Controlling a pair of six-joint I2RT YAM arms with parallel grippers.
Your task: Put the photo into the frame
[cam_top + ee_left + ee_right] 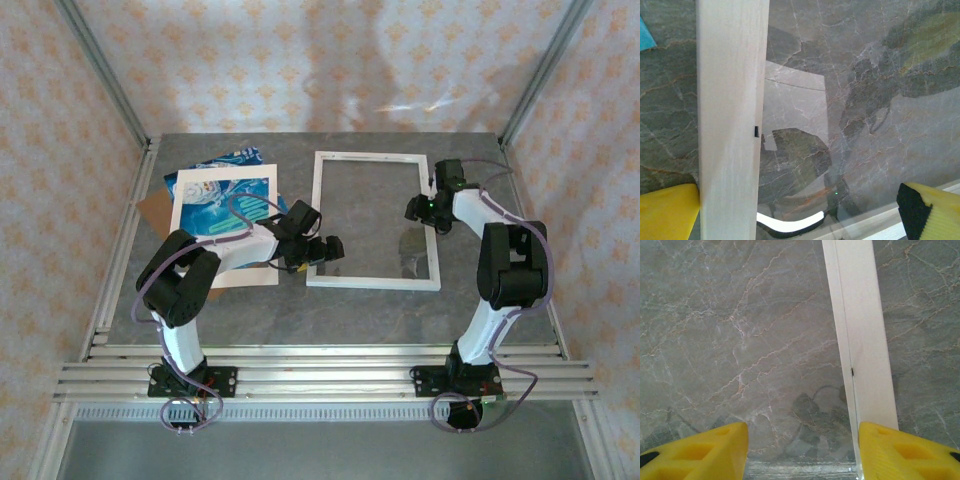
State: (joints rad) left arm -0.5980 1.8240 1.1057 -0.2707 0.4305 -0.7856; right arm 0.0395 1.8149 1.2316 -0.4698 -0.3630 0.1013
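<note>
The left gripper (795, 205) holds its jaws spread wide astride the left rail of the frame (370, 155); the right gripper (800, 427), jaws also apart, has the right rail mostly beneath its right finger (likely to square it for loading); the photo (210, 195) lies outside both, under a cream mat (186, 215).

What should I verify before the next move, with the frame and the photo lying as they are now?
1. Left gripper open: ok.
2. Frame side between the left gripper's fingers: ok, though close to one finger.
3. Right gripper open: ok.
4. Frame side centred between the right gripper's fingers: not ok, it lies at one finger.
5. Photo free to pick up: not ok, the mat lies on it.
6. Frame turned back side up: cannot tell.
</note>
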